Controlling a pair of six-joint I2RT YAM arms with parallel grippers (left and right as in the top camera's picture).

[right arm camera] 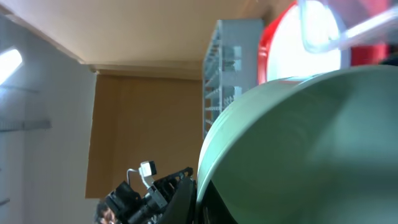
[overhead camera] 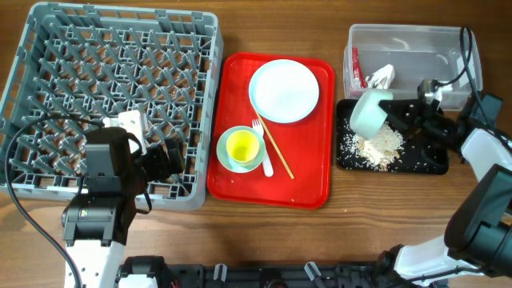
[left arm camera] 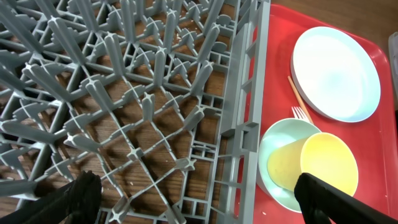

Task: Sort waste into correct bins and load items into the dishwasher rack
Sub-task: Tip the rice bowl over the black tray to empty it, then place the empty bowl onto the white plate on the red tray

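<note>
My right gripper (overhead camera: 395,111) is shut on the rim of a pale mint bowl (overhead camera: 370,113) and holds it tipped on its side over the black tray (overhead camera: 428,162). Off-white rice scraps (overhead camera: 379,145) lie in a heap on that tray. The bowl fills the lower right of the right wrist view (right arm camera: 311,149). The clear tub (overhead camera: 416,38) holds the red wrapper (overhead camera: 357,74) and the white tissue (overhead camera: 383,77). My left gripper (left arm camera: 199,202) is open and empty over the grey rack's (overhead camera: 112,88) front right corner. The plate (overhead camera: 284,90), the second bowl (overhead camera: 230,157) with the yellow cup (overhead camera: 242,146), the fork (overhead camera: 262,146) and the chopsticks (overhead camera: 277,150) sit on the red serving tray.
The red serving tray (overhead camera: 308,180) lies between the rack and the bins. In the left wrist view the rack's pegs (left arm camera: 124,93) fill the left, with the plate (left arm camera: 336,71), bowl (left arm camera: 273,180) and yellow cup (left arm camera: 326,165) to the right. Cables trail at the far right.
</note>
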